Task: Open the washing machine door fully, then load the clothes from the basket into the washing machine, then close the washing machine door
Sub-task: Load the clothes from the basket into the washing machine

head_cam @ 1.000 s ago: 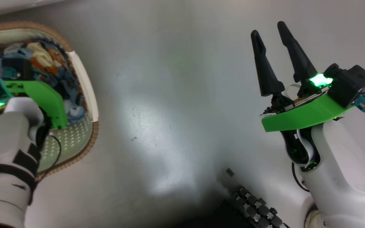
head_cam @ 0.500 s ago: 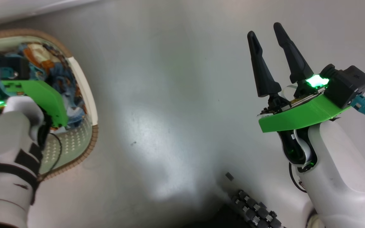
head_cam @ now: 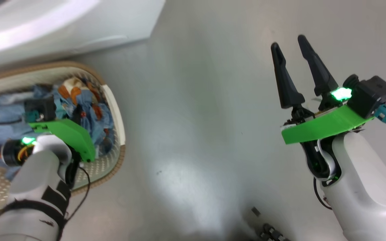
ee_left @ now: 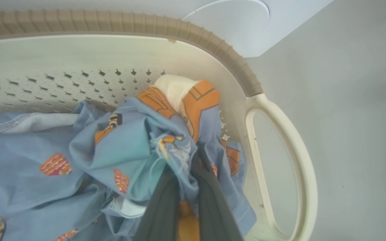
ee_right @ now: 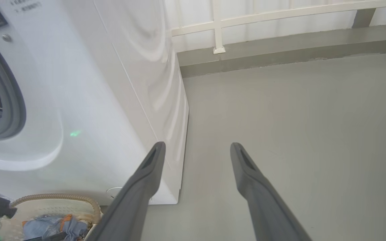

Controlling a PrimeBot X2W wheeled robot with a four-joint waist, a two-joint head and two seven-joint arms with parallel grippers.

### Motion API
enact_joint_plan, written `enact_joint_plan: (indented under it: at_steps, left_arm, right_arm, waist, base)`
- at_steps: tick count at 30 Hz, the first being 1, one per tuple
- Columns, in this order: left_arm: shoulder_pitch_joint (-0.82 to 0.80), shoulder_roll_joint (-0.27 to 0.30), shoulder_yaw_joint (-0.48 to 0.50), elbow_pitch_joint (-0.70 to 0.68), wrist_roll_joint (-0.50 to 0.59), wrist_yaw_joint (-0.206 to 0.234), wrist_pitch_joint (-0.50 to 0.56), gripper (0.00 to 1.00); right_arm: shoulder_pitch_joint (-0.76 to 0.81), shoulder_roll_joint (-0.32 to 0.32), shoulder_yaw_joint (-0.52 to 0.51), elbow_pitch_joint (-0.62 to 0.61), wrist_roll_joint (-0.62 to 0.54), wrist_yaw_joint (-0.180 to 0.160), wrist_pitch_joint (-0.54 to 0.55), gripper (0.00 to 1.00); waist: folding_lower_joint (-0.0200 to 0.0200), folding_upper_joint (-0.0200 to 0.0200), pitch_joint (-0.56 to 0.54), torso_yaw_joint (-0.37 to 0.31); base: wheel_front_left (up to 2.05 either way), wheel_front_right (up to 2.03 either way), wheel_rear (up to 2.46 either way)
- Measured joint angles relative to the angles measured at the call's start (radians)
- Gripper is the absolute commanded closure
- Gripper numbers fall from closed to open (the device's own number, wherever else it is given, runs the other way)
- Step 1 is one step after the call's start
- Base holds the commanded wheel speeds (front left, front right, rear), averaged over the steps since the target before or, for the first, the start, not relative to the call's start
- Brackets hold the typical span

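Inside the basket [ee_left: 213, 43], left jaws pinch the clothes [ee_left: 119, 147], tips hidden among folds; right jaws gape empty.

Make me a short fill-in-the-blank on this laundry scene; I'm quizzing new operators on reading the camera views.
The left gripper is ____ on the clothes in the basket.
The right gripper is ____ and holds nothing.
The washing machine next to the basket is ____ in colour.
Missing words: shut; open; white.
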Motion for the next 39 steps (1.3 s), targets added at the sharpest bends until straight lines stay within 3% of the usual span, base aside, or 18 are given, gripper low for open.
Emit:
enact_joint_plan:
  at_steps: [11, 20, 24, 39]
  left_arm:
    - [0.15, -0.012, -0.03, -0.149, -0.11, -0.003, -0.082, 1.0]
    - [0.26, -0.003, -0.033, -0.266, -0.123, -0.003, -0.098, 1.0]
    - [0.314, 0.016, 0.014, -0.365, -0.105, 0.001, -0.098, 1.0]
    - [0.518, 0.023, 0.088, -0.75, 0.05, 0.086, -0.1, 1.0]
  right_arm:
    - [0.058, -0.054, 0.004, 0.035, 0.01, 0.0, 0.0, 0.0]
    - [0.115, -0.079, 0.007, 0.062, 0.02, 0.0, 0.0, 0.0]
    - [0.154, -0.089, 0.009, 0.075, 0.027, 0.0, 0.0, 0.0]
    - [0.253, -0.115, -0.005, 0.088, 0.035, 0.0, 0.0, 0.0]
  waist:
    - [-0.0001, 0.0, -0.175, 0.051]
    - [-0.0002, 0.0, -0.311, 0.095]
    - [-0.0002, 0.0, -0.378, 0.118]
    - [0.0, 0.0, -0.576, 0.215]
  base:
    - [0.0, 0.0, 0.0]
    - [0.0, 0.0, 0.0]
    - [0.0, 0.0, 0.0]
    - [0.0, 0.0, 0.0]
